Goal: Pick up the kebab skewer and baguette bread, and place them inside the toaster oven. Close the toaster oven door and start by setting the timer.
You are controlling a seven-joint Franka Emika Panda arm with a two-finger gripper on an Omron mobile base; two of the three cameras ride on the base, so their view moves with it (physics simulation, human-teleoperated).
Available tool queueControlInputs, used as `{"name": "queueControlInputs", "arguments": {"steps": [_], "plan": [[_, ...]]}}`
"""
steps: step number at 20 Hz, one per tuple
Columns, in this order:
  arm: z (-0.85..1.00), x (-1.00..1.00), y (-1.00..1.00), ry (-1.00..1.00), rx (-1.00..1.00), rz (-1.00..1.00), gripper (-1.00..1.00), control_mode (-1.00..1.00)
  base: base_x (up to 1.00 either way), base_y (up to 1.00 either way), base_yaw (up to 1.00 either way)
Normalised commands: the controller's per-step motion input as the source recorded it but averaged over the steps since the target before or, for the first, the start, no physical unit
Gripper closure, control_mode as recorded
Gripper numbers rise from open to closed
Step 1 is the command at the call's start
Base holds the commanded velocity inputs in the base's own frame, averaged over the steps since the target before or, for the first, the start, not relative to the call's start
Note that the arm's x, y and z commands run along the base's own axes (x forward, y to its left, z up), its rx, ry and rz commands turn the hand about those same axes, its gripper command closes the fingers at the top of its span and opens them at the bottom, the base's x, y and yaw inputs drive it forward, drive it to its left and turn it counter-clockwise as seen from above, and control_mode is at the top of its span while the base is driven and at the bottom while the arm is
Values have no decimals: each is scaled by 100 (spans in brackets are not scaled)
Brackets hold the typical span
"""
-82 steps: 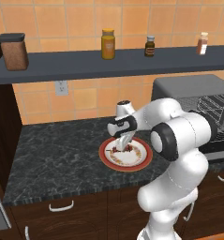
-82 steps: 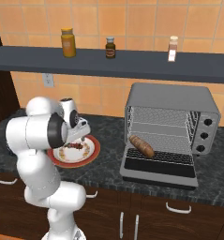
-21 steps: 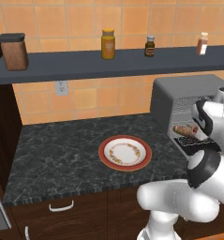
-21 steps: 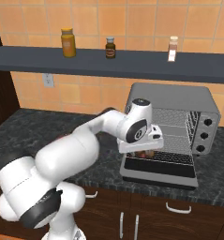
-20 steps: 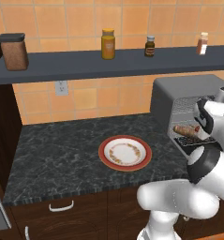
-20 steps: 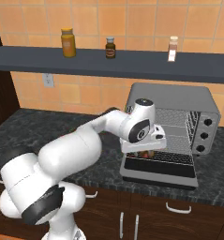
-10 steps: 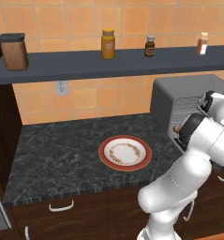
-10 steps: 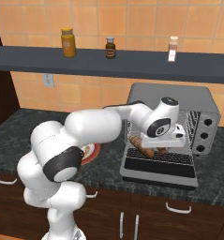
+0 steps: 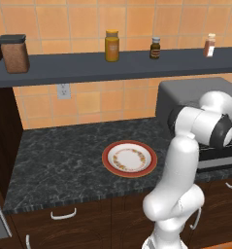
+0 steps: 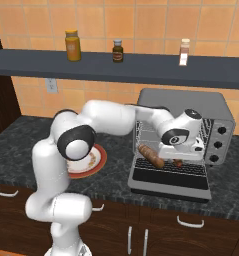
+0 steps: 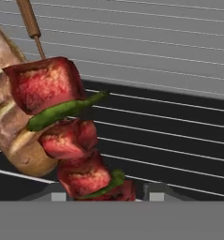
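One long white arm reaches from its base across to the toaster oven (image 10: 183, 142), hand pushed into the open front. The gripper (image 11: 104, 197) pinches the skewer (image 11: 69, 140) low on its chunks, over the wire rack (image 11: 169, 140). The baguette (image 10: 151, 156) lies on that rack just beside it. The plate (image 9: 129, 159) sits bare on the counter (image 9: 64, 160).

I can't read any text, label, brand or number on anything here; the shelf jars stay illegible.
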Motion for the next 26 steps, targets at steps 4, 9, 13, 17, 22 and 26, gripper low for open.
{"name": "queueControlInputs", "arguments": {"steps": [4, 9, 13, 17, 22, 26], "plan": [[-15, 31, -6, -1, 0, 0, 100, -100, 0, 0, 0], [-10, 24, -2, 0, 0, -1, 100, -100, 0, 0, 0], [-33, 2, 0, -2, 0, -2, 100, -100, 0, 0, 0], [-32, 0, 1, -4, -1, -2, 100, -100, 0, 0, 0], [-10, 1, 0, -4, -2, -1, 100, -100, 0, 0, 0], [-10, -2, 7, -3, -4, -1, 100, -100, 0, 0, 0]]}}
